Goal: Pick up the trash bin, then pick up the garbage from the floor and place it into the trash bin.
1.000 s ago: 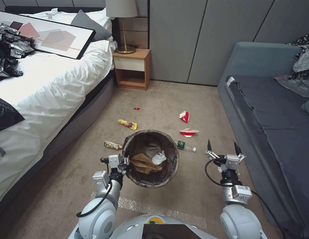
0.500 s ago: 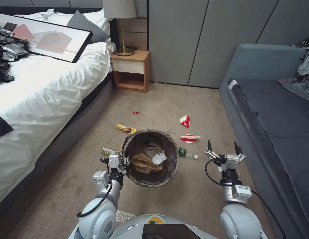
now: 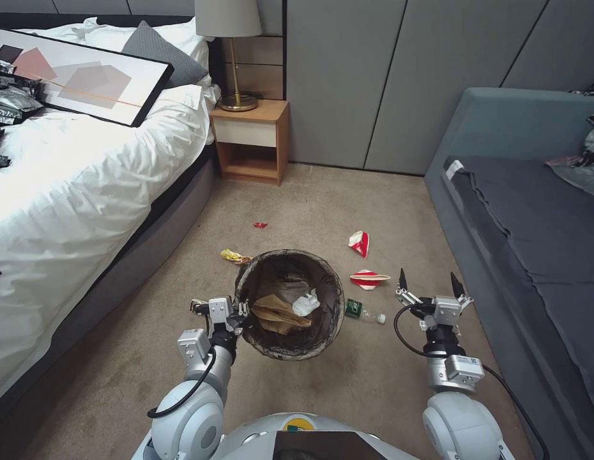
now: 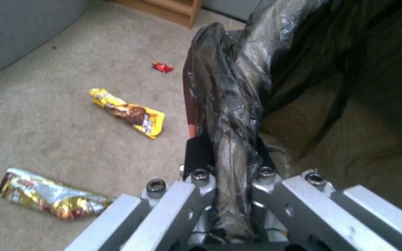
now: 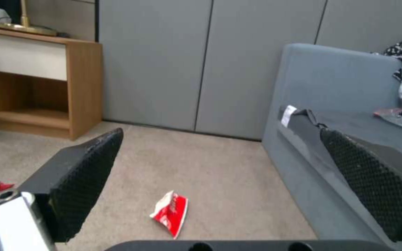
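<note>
The left gripper [image 3: 241, 314] has its fingers pressed together on the near-left rim of the trash bin [image 3: 289, 304], pinching the folded-over bag liner [image 4: 231, 115] — the left wrist view shows the crinkled plastic squeezed between the pads. The bin hangs out in front of the robot above the carpet, with tan paper [image 3: 276, 315] and a white tissue [image 3: 306, 304] already inside.

The right gripper [image 3: 430, 285] hovers to the right of the bin, fingers spread wide and holding nothing. Garbage on the floor: a small bottle [image 3: 364, 312] just right of the bin, a flattened red-and-white cup [image 3: 368, 279] a little farther off, another crushed cup [image 5: 170, 212] beyond that, a yellow wrapper [image 4: 127, 112] at the bin's far-left edge, a gold wrapper [image 4: 47, 195] near the left gripper and a red scrap [image 3: 260, 225] far out on the carpet.

The main risk, as I judge it, is the one-sided hold — the pinch may catch mostly liner, so the bin could tilt, slip or spill if the base jolts. The bin also hides part of the floor beneath it, so wrappers close to it could be missed. Reaching for the bottle, the right arm might knock the bin's side.
</note>
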Robot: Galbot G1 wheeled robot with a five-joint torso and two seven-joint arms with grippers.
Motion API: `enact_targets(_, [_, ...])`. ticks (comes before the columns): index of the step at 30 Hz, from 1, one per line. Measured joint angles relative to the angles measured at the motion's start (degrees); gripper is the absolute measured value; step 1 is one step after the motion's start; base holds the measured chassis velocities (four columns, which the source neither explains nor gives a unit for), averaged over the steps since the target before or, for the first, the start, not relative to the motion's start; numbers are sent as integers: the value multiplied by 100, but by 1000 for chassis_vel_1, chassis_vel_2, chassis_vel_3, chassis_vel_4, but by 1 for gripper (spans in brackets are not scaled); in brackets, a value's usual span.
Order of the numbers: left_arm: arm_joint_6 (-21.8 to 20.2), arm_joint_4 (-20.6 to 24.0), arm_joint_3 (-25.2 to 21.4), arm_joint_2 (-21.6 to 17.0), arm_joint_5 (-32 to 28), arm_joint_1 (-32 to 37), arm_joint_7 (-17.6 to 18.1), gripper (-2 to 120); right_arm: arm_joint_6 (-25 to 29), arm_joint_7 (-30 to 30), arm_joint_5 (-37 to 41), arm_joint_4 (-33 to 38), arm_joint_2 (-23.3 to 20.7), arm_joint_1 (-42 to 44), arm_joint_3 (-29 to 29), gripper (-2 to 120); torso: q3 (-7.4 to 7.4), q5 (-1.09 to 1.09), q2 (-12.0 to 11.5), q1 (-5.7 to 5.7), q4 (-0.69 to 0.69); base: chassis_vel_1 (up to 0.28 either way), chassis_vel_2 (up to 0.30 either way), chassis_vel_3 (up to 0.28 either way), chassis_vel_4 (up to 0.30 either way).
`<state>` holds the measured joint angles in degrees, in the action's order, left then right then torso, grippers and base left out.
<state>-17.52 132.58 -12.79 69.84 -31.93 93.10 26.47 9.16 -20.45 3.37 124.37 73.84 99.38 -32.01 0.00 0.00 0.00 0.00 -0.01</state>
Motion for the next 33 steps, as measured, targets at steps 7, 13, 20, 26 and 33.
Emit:
enact_targets(7, [3,2,-3,13,11,6,-1,2,-2,-2,-6,-5,1,-8,14,100,0,1,0,0,2,-91,102,96,-96])
enact_targets(13, [6,2,-10,20,15,8,-1,2,-9,-2,-9,-15,2,-32,30,100,0,0,0,0,1,-94,100,96,-103])
enact_targets(20, [6,1,0,28,18,-3,-2,2,-15,-6,-9,-21,-4,-43,32,100,0,0,0,0,0,-106,102,109,-99])
enact_targets(26, [6,0,4,18,21,1,-2,2,-15,-35,-10,-39,-4,-60,35,100,0,0,0,0,1,-93,103,99,-95])
enact_targets(33, [7,21,4,9,31,26,-2,2,-13,-119,-41,-66,6,-113,60,100,0,0,0,0,1,-96,95,95,-95])
